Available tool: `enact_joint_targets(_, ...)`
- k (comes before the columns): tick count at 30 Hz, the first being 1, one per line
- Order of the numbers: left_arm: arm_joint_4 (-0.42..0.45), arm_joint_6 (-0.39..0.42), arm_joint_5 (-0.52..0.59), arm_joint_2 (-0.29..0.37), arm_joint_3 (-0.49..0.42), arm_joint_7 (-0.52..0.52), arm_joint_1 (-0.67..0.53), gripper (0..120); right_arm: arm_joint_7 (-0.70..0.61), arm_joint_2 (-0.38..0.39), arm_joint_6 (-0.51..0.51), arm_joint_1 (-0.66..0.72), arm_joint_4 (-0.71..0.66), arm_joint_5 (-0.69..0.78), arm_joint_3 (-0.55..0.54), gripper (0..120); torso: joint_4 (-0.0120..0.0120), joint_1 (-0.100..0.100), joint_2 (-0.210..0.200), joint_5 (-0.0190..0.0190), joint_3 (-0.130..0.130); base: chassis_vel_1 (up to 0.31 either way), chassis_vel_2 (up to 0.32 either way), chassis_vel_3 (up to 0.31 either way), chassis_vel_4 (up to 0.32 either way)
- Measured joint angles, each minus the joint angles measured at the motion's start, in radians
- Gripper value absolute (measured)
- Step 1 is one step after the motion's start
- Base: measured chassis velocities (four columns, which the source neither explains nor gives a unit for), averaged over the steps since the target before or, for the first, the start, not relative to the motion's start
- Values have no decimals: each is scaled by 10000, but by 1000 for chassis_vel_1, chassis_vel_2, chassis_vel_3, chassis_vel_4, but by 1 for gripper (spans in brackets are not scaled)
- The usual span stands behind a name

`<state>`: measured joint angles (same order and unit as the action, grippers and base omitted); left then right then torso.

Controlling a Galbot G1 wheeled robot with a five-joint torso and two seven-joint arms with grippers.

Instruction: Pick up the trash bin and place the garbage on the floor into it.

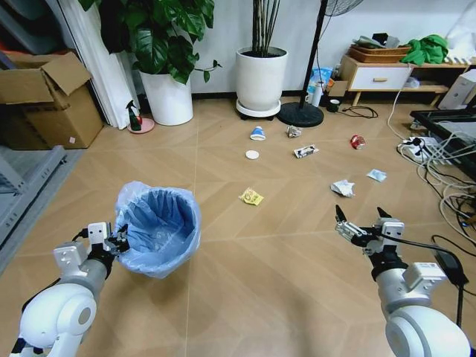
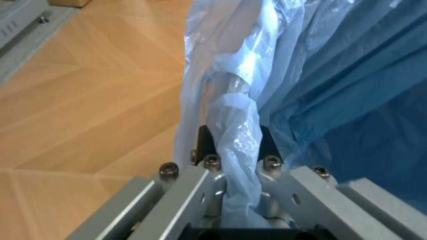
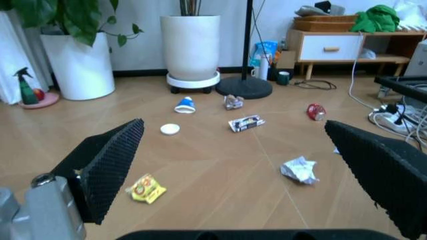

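Chevron wood floor carries the light, crinkly-lined trash bin, which the left gripper pinches at its slippery bag-covered rim, while the right gripper hovers with fingers spread short of the flimsy scattered garbage.

**Floor and what lies on it**

The floor is laid in light tan wood-look planks set in a chevron pattern. Litter is scattered across its far half: a blue-white paper cup on its side, a white round lid just in front of it, a yellow wrapper, a crumpled silver wad, a flat wrapper, a crushed red can, a white paper wad and a pale blue packet. Two white plant pots and a round black stand base are seen farther back.
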<state>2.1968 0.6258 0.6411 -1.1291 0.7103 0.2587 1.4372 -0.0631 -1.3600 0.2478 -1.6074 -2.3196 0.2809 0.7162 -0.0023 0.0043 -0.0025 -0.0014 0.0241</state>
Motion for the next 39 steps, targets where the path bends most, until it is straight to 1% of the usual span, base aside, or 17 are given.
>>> enact_joint_targets(2, 6, -7, -43, 3, -25, -3, 11, 0, 12, -29, -18, -20, 17, -36, -27, 100, 0, -1, 1, 11, -2, -231, 230, 211, -227)
enact_joint_targets(5, 12, -10, -64, 5, -45, -5, 19, 0, 22, -47, -30, -29, 34, -72, -38, 100, 0, 0, 0, 0, 0, -231, 243, 223, -201)
enact_joint_targets(7, 53, -15, -83, 11, -51, -11, 20, 0, 35, -56, -47, -27, 70, -99, -47, 100, 1, -1, 0, 9, -1, -198, 192, 225, -210)
enact_joint_targets(10, 68, -15, -83, 12, -54, -15, 26, 0, 36, -58, -55, -20, 91, -109, -48, 100, 0, -1, 0, 0, -1, -211, 197, 234, -198)
enact_joint_targets(11, 90, -16, -83, 19, -53, -18, 37, 0, 39, -70, -69, -8, 114, -116, -52, 100, 0, -2, 0, 11, -2, -261, 236, 237, -229)
enact_joint_targets(13, 101, -19, -83, 20, -52, -20, 49, 0, 43, -92, -86, -3, 134, -138, -61, 100, 0, -1, 0, 4, -1, -240, 229, 231, -225)
enact_joint_targets(16, 114, -22, -84, 25, -49, -21, 53, 0, 57, -121, -109, 1, 159, -182, -69, 100, 1, -2, 0, 7, -2, -225, 220, 228, -216)
enact_joint_targets(17, 114, -22, -83, 27, -53, -24, 53, 0, 58, -128, -117, 4, 178, -191, -71, 100, -1, -2, 0, 2, -1, -249, 220, 230, -238)
enact_joint_targets(21, 114, -26, -88, 33, -72, -25, 32, 0, 60, -142, -129, 26, 213, -209, -75, 100, 1, -2, 0, 9, -2, -244, 240, 233, -246)
enact_joint_targets(22, 113, -27, -88, 33, -83, -25, 27, 0, 60, -144, -131, 29, 223, -216, -75, 100, 0, -2, 0, 1, -1, -232, 238, 246, -254)
enact_joint_targets(24, 97, -29, -93, 33, -103, -29, 11, 0, 62, -151, -137, 44, 249, -230, -78, 100, 1, -2, 0, 10, -2, -238, 228, 229, -231)
enact_joint_targets(27, 64, -31, -102, 33, -125, -34, 2, 0, 63, -164, -145, 59, 275, -243, -80, 100, 0, -2, 0, 0, -1, -237, 214, 220, -229)
enact_joint_targets(29, 53, -34, -107, 36, -128, -40, -6, 0, 70, -186, -160, 70, 307, -270, -88, 100, 0, -2, 1, 8, -2, -252, 229, 221, -222)
enact_joint_targets(36, -4, -43, -113, 33, -141, -48, -28, 0, 100, -223, -201, 68, 362, -357, -114, 100, 0, -3, 0, 3, -2, -223, 224, 225, -238)
enact_joint_targets(37, -11, -47, -118, 29, -150, -52, -31, 0, 104, -228, -206, 68, 371, -373, -120, 100, 1, -3, 0, 10, -3, -261, 233, 253, -251)
enact_joint_targets(39, -19, -50, -122, 25, -157, -53, -34, 0, 106, -231, -209, 67, 375, -378, -122, 100, 0, -2, 0, 4, -2, -244, 266, 253, -251)
